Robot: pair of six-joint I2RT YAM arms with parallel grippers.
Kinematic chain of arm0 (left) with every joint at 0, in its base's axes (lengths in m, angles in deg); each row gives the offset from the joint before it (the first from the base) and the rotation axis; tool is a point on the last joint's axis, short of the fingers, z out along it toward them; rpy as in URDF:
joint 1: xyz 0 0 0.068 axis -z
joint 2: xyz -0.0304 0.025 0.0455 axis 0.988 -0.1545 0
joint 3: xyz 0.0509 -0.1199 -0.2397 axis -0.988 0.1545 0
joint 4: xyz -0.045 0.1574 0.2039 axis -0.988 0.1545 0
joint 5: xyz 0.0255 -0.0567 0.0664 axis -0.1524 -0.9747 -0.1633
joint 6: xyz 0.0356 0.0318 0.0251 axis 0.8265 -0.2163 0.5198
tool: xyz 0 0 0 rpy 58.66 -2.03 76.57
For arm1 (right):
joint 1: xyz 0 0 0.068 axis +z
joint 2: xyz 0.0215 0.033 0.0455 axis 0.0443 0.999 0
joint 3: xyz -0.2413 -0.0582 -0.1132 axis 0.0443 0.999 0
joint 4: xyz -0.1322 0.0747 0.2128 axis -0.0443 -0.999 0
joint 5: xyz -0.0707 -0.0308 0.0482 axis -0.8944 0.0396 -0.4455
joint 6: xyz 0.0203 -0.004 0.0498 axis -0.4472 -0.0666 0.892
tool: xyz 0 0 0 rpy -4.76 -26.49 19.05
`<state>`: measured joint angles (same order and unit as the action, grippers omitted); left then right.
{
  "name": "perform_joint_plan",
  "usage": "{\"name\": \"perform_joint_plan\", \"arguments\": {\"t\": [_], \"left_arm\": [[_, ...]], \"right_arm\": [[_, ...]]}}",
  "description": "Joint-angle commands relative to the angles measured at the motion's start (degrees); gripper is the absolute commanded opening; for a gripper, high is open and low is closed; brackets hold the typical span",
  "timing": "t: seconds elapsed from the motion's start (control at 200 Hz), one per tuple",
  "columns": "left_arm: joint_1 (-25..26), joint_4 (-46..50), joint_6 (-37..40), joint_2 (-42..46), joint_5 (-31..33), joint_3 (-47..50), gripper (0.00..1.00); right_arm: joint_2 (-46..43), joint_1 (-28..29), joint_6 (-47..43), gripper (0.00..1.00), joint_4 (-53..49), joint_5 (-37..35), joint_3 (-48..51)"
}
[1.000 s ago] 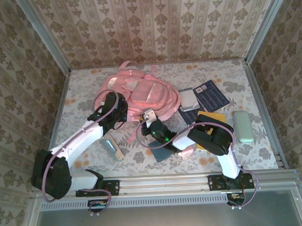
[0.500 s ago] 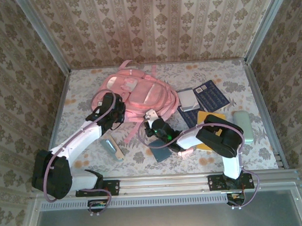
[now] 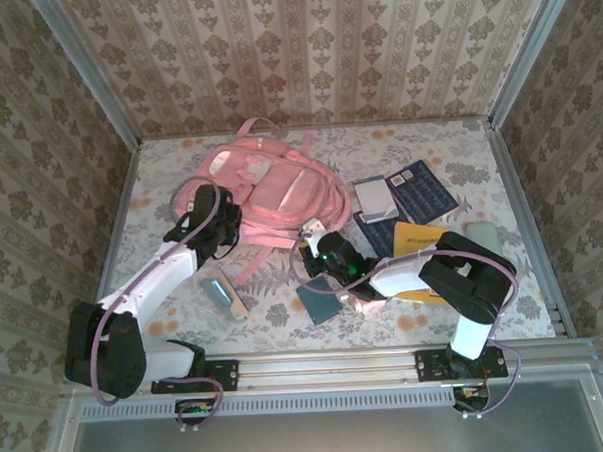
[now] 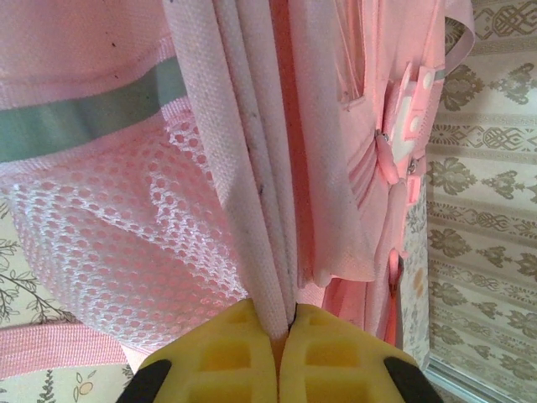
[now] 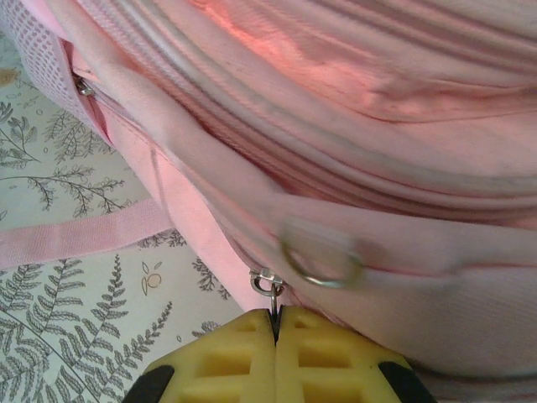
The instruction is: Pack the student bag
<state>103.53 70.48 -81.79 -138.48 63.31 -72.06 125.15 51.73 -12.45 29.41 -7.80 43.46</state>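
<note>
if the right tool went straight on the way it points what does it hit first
The student bag: the right tool is shut on its zipper pull, and pink fabric lies directly ahead, probably by the metal ring.

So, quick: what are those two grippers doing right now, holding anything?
Left gripper: closed, pinching a fabric edge of the student bag.
Right gripper: closed, pinching a metal zip pull on the bag.
</note>
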Motion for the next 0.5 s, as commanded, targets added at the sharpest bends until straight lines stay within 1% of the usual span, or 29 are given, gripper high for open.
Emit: {"name": "perform_joint_plan", "arguments": {"t": [0.0,0.24,0.495], "left_arm": [[-2.3,-1.1,3.1,2.9,2.5,-0.6,0.0],[-5.0,1.3,6.9,2.9,1.3,-1.8,0.0],[-7.3,5.5,13.2,0.4,-0.5,-6.2,0.0]], "right_arm": [[-2.5,-2.4,-0.8,0.0,-6.5,1.0,2.0],[-4.9,-5.4,-1.5,0.0,-14.8,2.7,1.0],[-7.8,-8.3,-3.1,0.0,-18.8,3.2,1.1]]}}
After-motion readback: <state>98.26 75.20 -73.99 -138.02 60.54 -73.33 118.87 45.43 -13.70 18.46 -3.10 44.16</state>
